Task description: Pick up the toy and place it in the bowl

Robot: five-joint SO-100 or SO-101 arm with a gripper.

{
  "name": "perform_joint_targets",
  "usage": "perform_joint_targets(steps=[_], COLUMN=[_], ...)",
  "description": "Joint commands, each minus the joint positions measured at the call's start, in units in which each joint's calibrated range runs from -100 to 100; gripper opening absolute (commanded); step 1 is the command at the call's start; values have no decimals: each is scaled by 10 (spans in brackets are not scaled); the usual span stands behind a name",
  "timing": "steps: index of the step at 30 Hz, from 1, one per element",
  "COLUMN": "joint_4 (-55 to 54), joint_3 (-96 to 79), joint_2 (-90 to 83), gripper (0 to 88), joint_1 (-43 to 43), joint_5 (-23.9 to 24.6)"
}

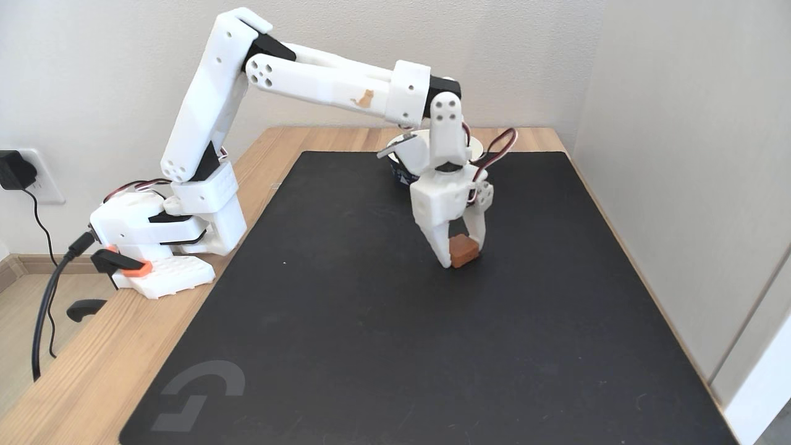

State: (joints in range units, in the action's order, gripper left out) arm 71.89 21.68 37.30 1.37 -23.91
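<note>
White plastic makes up the robot arm, and in the fixed view its pincer [463, 256] points down, right of the frame's middle. Its two fingers sit close on both sides of the small reddish-brown caramel-like toy block [464, 250], squeezing it, low at the black desk mat [346, 346]. The navy paper bowl with a white rim [400, 174] waits just behind, partly hidden by the arm, so the trip looks short.

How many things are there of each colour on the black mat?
Reddish-brown: 1, the toy, between the fingers of the gripper.
Navy and white: 1, the bowl, partly behind the arm.
Total: 2 things on the mat.
</note>
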Motion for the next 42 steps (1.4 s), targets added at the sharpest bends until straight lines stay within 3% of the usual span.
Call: perform_joint_targets(steps=[1, 5, 13, 24, 32, 33, 34, 37, 40, 42], joint_4=[-3, -14, -61, -289, -400, -400, -400, -400, -400, -397], joint_3=[-6, 24, 22, -315, -391, -391, -391, -390, -394, -398], joint_2=[-1, -16, -233, -335, -335, -335, -335, -337, -374, -408], gripper=[55, 53, 52, 52, 75, 102, 190, 284, 250, 180], joint_1=[14, 23, 133, 307, 333, 333, 333, 329, 315, 302], joint_5=[3, 16, 119, 232, 274, 279, 280, 280, 281, 281])
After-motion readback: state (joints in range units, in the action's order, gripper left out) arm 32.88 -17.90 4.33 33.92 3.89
